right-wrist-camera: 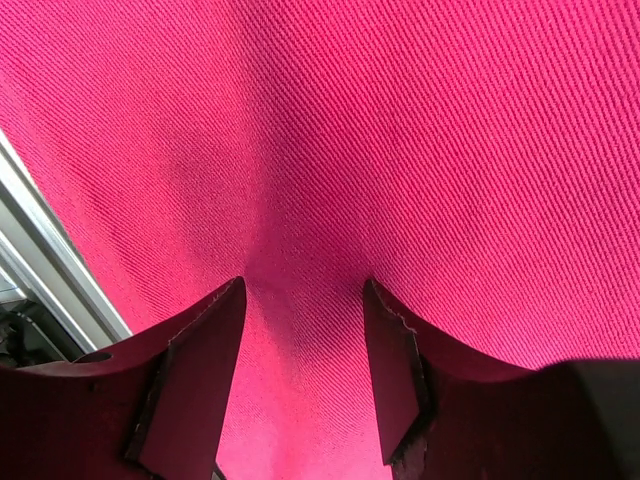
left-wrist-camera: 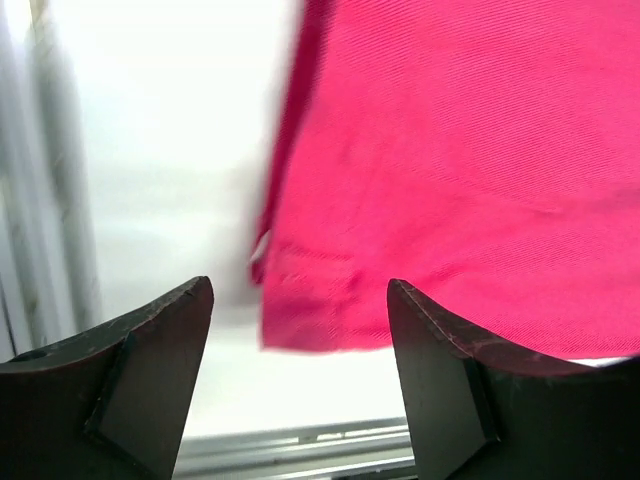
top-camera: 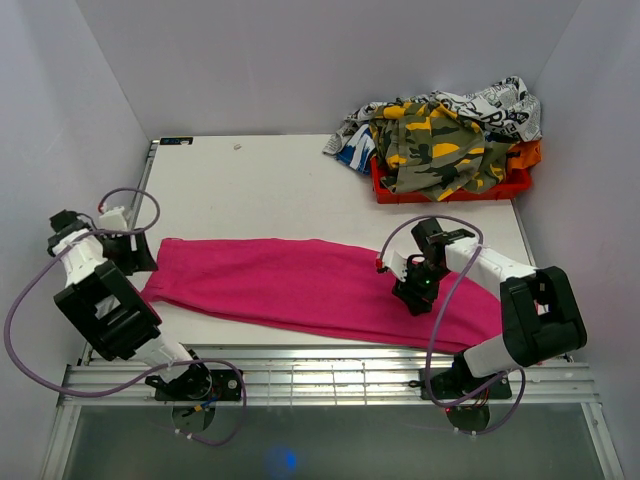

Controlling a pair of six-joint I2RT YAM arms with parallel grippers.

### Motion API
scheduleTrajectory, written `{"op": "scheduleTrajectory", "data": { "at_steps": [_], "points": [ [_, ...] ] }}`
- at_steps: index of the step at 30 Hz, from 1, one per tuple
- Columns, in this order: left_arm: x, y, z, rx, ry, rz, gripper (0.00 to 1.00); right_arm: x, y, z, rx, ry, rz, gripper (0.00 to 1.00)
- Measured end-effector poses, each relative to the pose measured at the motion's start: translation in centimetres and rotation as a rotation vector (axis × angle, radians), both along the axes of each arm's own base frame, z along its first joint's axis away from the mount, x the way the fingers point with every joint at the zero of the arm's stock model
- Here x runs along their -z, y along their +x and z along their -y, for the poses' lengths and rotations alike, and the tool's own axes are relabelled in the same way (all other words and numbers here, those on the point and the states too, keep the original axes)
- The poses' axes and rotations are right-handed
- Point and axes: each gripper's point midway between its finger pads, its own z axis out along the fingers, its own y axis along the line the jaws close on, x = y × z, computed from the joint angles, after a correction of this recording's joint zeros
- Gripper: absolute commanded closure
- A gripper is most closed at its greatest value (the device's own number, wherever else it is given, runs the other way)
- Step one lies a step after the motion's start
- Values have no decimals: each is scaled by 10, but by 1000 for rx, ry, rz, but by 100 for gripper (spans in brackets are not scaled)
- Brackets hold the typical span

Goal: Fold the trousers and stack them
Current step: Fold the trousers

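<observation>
The hot-pink trousers point(top-camera: 300, 285) lie folded lengthwise in a long band across the near half of the white table point(top-camera: 260, 185). My left gripper point(top-camera: 135, 255) is open and empty, hovering just off the band's left end; in the left wrist view the fabric's corner point(left-wrist-camera: 330, 310) lies beyond and between the fingers point(left-wrist-camera: 150, 370). My right gripper point(top-camera: 412, 296) is open, its tips pressed down on the trousers' right part; the right wrist view shows pink cloth point(right-wrist-camera: 400, 150) filling the frame and dimpled between the fingers point(right-wrist-camera: 395, 370).
A red bin point(top-camera: 450, 185) at the far right corner holds a heap of clothes, with camouflage point(top-camera: 435, 140) and black-and-white printed pieces on top. A metal rail point(top-camera: 330, 370) runs along the table's near edge. White walls stand on three sides.
</observation>
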Motion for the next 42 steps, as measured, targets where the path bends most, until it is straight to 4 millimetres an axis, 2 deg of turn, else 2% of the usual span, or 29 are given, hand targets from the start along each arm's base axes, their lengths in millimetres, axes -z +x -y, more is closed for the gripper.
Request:
{"op": "scheduleTrajectory", "data": {
  "at_steps": [2,4,11,18,25,30,36,42],
  "points": [
    [-3,-14,-18,-79,-7,-4,19,0,0,0,-4,-6,9,43],
    [-1,-26,-23,-126,-33,-27,19,0,0,0,-1,-7,10,43],
    [22,-46,2,-225,-151,-119,21,0,1,1,3,-11,11,43],
    [37,-50,7,-337,-189,-158,27,1,2,2,2,-25,17,43],
    [44,-58,-10,-463,-134,-200,25,1,3,3,1,-31,20,43],
    [39,-64,-20,-512,-99,-193,24,1,3,4,1,-34,22,43],
    [39,-57,-10,-502,-167,-168,28,1,4,6,-5,-48,31,43],
    [56,-55,2,-516,-265,-210,30,1,6,9,-11,-61,39,43]
  ]
}}
